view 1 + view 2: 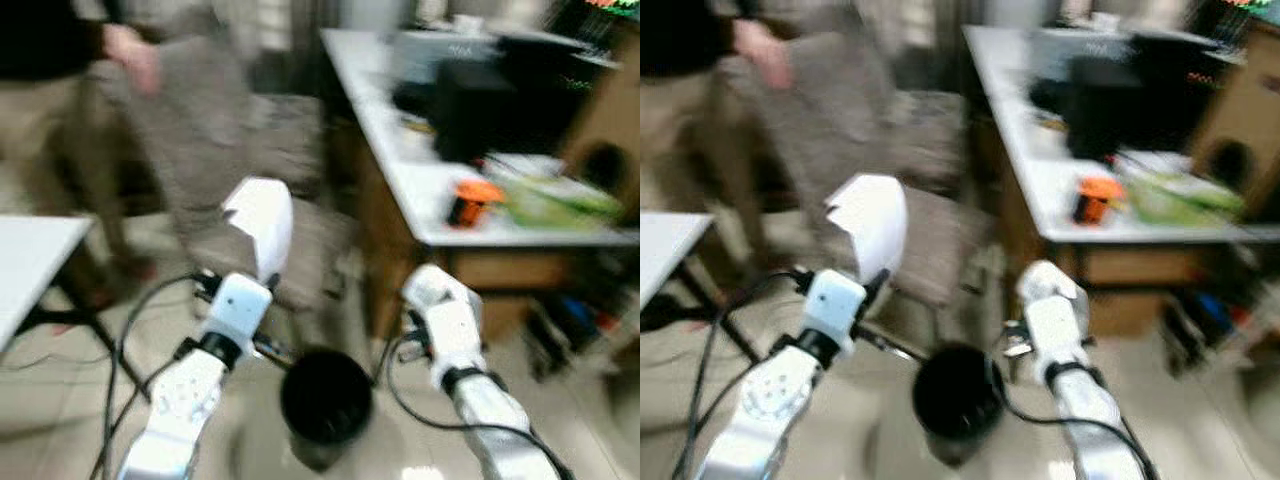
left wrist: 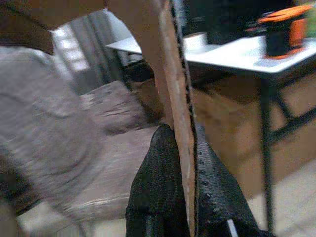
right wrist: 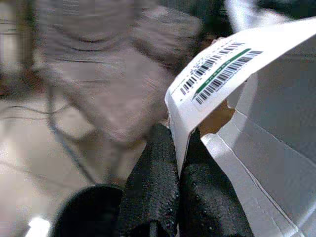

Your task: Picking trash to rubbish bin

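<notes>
A black rubbish bin (image 1: 325, 400) stands on the floor between my two arms, its open mouth facing up. My left gripper (image 2: 177, 143) is shut on the edge of a cardboard piece (image 1: 258, 222), white outside and brown inside, held up above and left of the bin. My right gripper (image 3: 178, 136) is shut on the flap of a white cardboard box (image 3: 256, 98) with a barcode label, held to the right of the bin. The bin's rim (image 3: 89, 210) lies well below and to the left of the right fingers (image 3: 153, 177). The head views are blurred.
A person (image 1: 60, 60) stands at the far left behind a grey chair (image 1: 250, 150). On the right, a white table (image 1: 420, 190) carries black equipment, an orange item (image 1: 470, 200) and green packaging. Another white table's corner (image 1: 30, 260) is at the left. Cables trail on the floor.
</notes>
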You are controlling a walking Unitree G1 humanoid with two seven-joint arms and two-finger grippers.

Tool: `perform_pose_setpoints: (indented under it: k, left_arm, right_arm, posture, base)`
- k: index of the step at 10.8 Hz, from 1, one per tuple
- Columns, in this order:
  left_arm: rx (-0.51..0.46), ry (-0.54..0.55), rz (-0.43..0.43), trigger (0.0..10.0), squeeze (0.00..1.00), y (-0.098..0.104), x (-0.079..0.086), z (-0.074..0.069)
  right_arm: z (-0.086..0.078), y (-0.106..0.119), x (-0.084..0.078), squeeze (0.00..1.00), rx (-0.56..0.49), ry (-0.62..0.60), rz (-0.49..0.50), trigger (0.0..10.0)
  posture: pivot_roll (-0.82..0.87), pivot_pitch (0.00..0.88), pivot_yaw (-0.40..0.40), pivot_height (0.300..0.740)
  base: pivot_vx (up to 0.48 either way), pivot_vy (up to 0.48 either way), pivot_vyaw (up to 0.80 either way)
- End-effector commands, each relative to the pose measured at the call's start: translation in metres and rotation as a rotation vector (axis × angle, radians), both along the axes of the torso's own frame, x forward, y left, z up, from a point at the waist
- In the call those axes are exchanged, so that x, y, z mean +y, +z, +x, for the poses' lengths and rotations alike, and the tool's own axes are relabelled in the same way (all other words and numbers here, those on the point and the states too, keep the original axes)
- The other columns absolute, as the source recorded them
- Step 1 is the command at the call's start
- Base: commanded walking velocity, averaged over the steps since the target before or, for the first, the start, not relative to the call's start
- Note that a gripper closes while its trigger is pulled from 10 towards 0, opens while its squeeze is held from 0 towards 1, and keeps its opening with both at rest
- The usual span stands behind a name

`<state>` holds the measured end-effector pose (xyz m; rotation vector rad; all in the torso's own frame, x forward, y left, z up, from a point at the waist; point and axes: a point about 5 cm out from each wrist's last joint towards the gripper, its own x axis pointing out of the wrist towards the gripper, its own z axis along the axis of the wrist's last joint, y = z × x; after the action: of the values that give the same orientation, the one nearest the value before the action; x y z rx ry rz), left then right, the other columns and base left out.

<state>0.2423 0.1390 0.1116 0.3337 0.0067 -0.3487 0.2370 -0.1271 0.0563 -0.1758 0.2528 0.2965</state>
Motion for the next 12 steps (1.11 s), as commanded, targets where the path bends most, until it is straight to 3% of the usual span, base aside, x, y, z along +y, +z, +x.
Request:
perform_pose_setpoints:
  k: [1, 3, 6, 9, 12]
  left_arm:
    - [-0.011, -0.002, 0.002, 10.0, 0.0, 0.002, -0.002, 0.002]
    - [-0.014, 0.003, 0.004, 10.0, 0.0, 0.003, -0.002, 0.003]
    - [0.006, 0.0, 0.016, 10.0, 0.0, -0.002, 0.001, -0.001]
    - [0.131, -0.004, 0.087, 10.0, 0.0, -0.023, 0.009, -0.007]
    - [0.211, -0.047, 0.148, 10.0, 0.0, -0.031, 0.014, -0.011]
  right_arm:
    - [0.001, -0.005, -0.002, 0.0, 0.012, 0.019, -0.026, 10.0]
    - [-0.003, -0.023, -0.006, 0.0, 0.081, -0.009, -0.024, 10.0]
    - [-0.016, -0.058, -0.005, 0.0, 0.233, 0.064, -0.052, 10.0]
    - [-0.024, -0.081, 0.003, 0.0, 0.345, 0.171, -0.06, 10.0]
    - [-0.012, -0.088, 0.021, 0.0, 0.388, 0.245, -0.033, 10.0]
  posture:
    - [-0.06, 0.0, -0.065, 0.74]
    - [-0.06, 0.0, -0.067, 0.74]
    - [-0.06, 0.006, -0.057, 0.74]
    - [-0.06, 0.034, -0.055, 0.74]
    - [-0.05, 0.084, -0.05, 0.74]
  base:
    - [0.352, 0.0, 0.0]
    - [0.358, 0.0, 0.28]
    - [0.358, 0.0, 0.0]
    - [0.105, 0.0, 0.0]
    - [0.0, 0.0, 0.0]
